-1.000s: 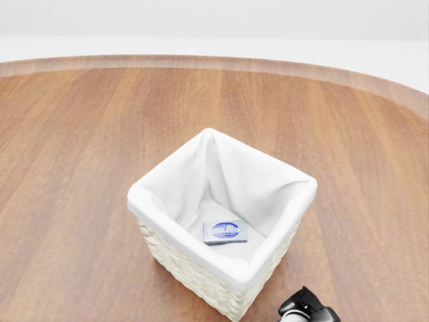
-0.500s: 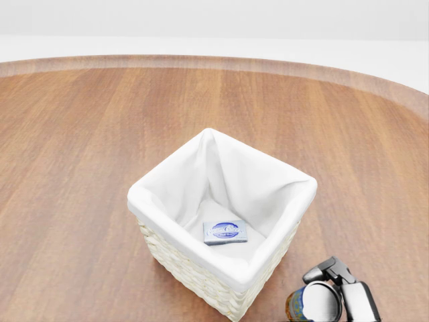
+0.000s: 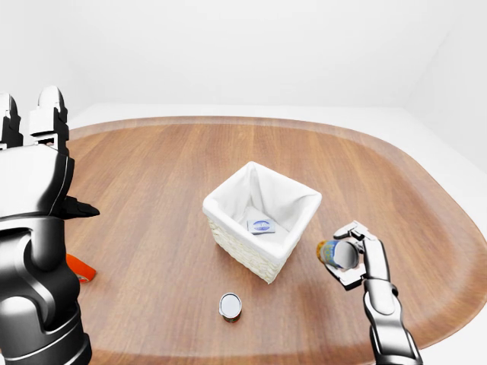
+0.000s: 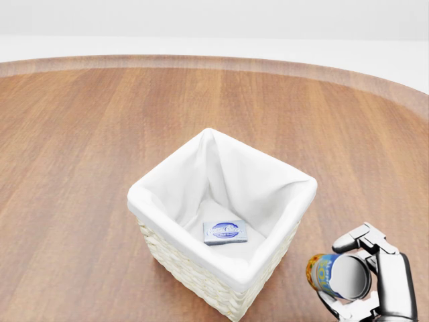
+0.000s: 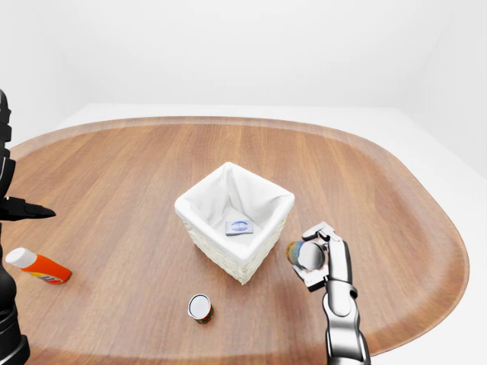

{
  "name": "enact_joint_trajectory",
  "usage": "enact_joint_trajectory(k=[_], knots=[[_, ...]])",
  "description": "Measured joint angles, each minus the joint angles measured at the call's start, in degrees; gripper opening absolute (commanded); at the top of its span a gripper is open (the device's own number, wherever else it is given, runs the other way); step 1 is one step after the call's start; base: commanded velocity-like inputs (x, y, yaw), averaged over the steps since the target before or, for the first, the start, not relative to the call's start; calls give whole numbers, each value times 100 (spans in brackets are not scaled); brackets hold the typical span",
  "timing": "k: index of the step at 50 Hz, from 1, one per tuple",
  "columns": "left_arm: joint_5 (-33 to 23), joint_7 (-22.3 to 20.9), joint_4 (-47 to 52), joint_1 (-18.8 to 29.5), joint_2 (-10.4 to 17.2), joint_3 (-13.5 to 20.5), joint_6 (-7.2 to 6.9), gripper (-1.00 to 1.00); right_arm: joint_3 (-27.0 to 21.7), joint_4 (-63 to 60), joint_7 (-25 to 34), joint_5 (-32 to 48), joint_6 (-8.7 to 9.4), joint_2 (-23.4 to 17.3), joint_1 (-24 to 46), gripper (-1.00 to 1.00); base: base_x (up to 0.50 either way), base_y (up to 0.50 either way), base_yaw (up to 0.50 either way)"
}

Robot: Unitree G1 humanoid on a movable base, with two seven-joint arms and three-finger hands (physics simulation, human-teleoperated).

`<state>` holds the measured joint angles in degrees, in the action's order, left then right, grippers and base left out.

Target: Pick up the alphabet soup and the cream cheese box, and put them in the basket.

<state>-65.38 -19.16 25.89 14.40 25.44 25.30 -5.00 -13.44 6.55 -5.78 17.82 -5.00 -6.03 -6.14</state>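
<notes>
Eye views alone show small can and orange bottle.

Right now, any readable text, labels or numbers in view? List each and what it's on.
None legible.
Cream cheese box in the basket: blue label with white script, too blurred to read.
Alphabet soup can in the right hand: label print too small.
Small can on the table: unreadable.
Orange bottle: no readable print.
</notes>
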Motion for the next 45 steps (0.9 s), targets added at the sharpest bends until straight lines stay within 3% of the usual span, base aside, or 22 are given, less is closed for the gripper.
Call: enact_joint_trajectory(k=[16, 21, 30, 45], knots=[[27, 29, -8, 4, 3, 5, 0, 100, -31, -1351, 328, 139, 16, -31, 393, -100, 0, 0, 0], [43, 37, -18, 7, 7, 3, 0, 100, -12, -1883, 550, 238, 234, -74, 586, -100, 0, 0, 0], [52, 46, -21, -1, 6, 2, 0, 100, 128, -2657, 988, 539, 1000, -182, 1078, -100, 0, 0, 0], [29, 12, -23, 5, 11, -1, 0, 100, 482, -2560, 1420, 1019, 1000, -382, 2149, -100, 0, 0, 0]])
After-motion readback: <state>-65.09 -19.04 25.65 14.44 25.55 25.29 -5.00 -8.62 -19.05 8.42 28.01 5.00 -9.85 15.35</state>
